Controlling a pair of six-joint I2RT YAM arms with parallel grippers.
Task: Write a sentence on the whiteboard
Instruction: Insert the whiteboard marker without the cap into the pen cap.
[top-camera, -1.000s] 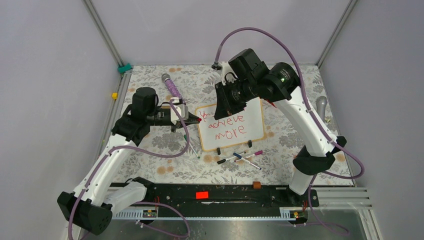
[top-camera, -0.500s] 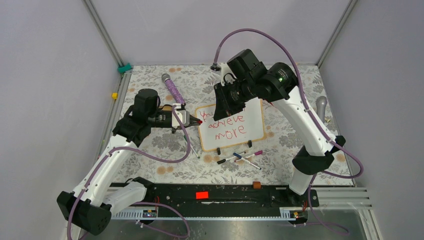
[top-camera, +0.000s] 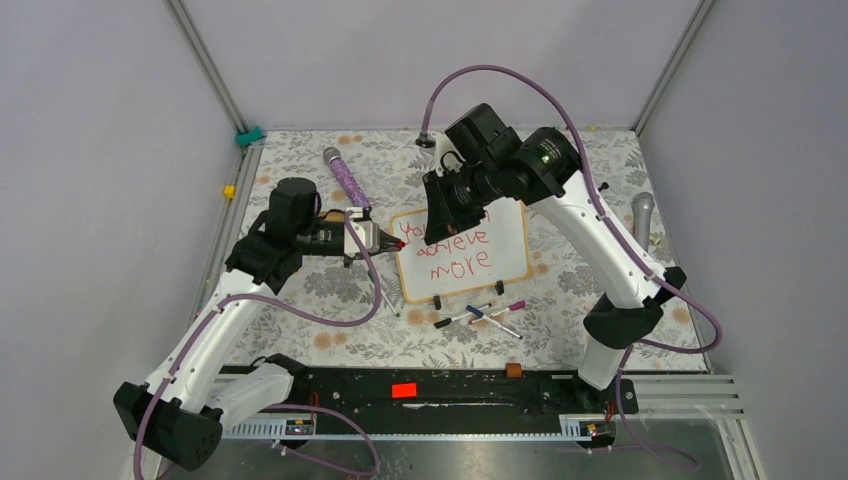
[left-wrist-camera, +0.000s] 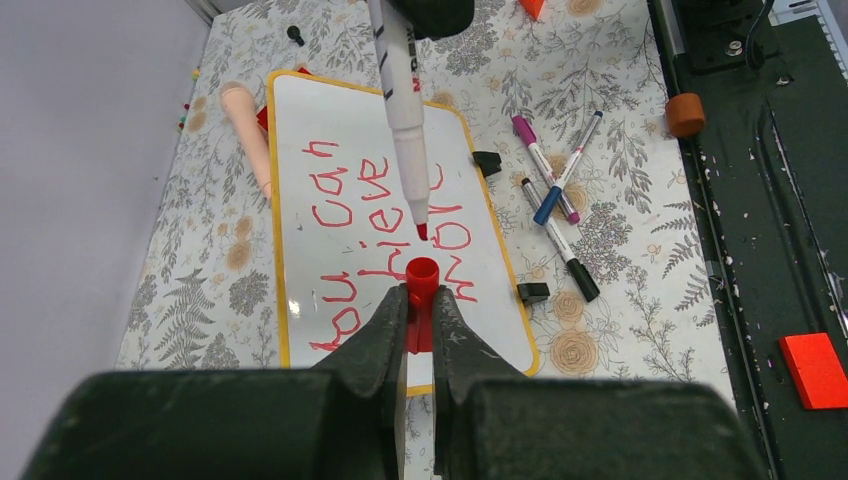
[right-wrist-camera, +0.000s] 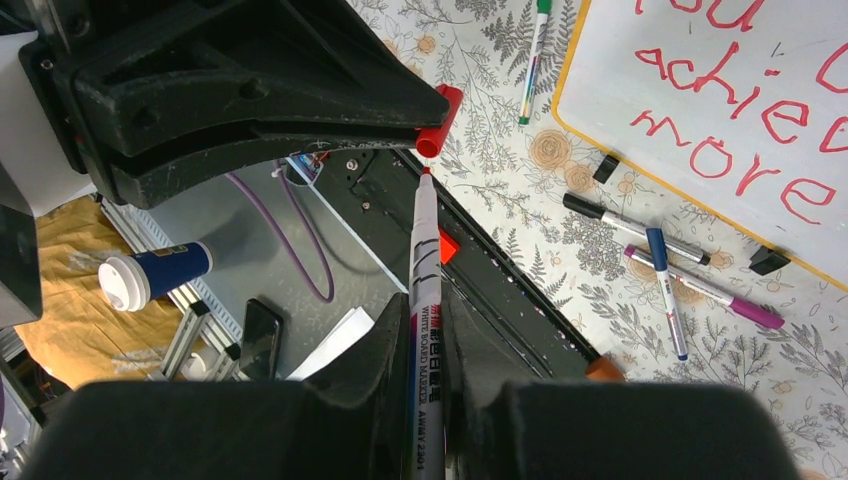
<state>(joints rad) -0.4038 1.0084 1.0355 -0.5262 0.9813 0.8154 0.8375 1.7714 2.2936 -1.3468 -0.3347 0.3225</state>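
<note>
The whiteboard (top-camera: 500, 250) lies flat mid-table, with the red sentence (top-camera: 460, 252) "You can achieve more" on it; it also shows in the left wrist view (left-wrist-camera: 300, 130) and the right wrist view (right-wrist-camera: 700, 60). My left gripper (top-camera: 385, 240) is shut on a red marker cap (left-wrist-camera: 421, 285), its open end facing the marker. My right gripper (top-camera: 437, 232) is shut on a white red-tipped whiteboard marker (right-wrist-camera: 425, 290). The marker's red tip (left-wrist-camera: 421, 231) points at the cap from a short gap.
Several loose markers (top-camera: 480, 315) lie in front of the whiteboard, and a green-capped one (top-camera: 385, 295) to its left. A purple microphone (top-camera: 345, 178) lies at the back, a grey one (top-camera: 642, 210) at the right edge. The black rail (top-camera: 420, 385) runs along the near edge.
My right gripper has barely moved with the marker, keeping its tip close to the cap. The left gripper has shifted slightly and holds the cap steady.
</note>
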